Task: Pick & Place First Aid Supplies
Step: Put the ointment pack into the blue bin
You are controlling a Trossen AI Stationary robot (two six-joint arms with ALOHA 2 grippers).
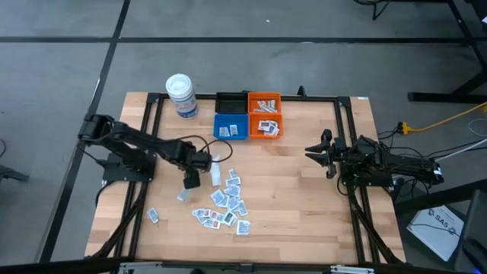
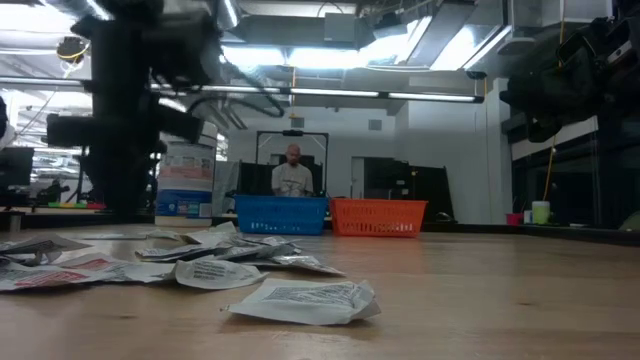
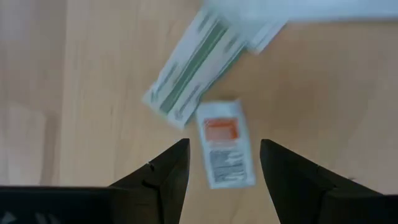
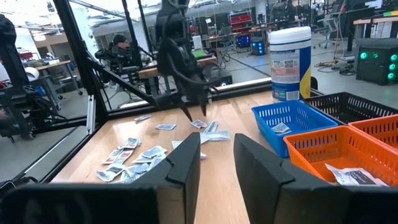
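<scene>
Hovering just above the wood in the centre-left of the high view, the left gripper (image 1: 191, 181) has its fingers (image 3: 163, 177) spread, and a small orange-printed sachet (image 3: 224, 151) lies flat on the table (image 1: 304, 198) between them (not pinched, from what shows). A green-striped strip (image 3: 189, 70) lies just beyond it. Most first aid supplies (image 1: 227, 207) are scattered below centre in the high view. Farther up stand the blue bin (image 1: 230, 127), orange bins (image 1: 265, 116) holding a few sachets, and a white tub (image 1: 181, 95). At mid-right waits the right gripper (image 1: 318, 151), fingers (image 4: 186, 165) parted, holding nothing.
</scene>
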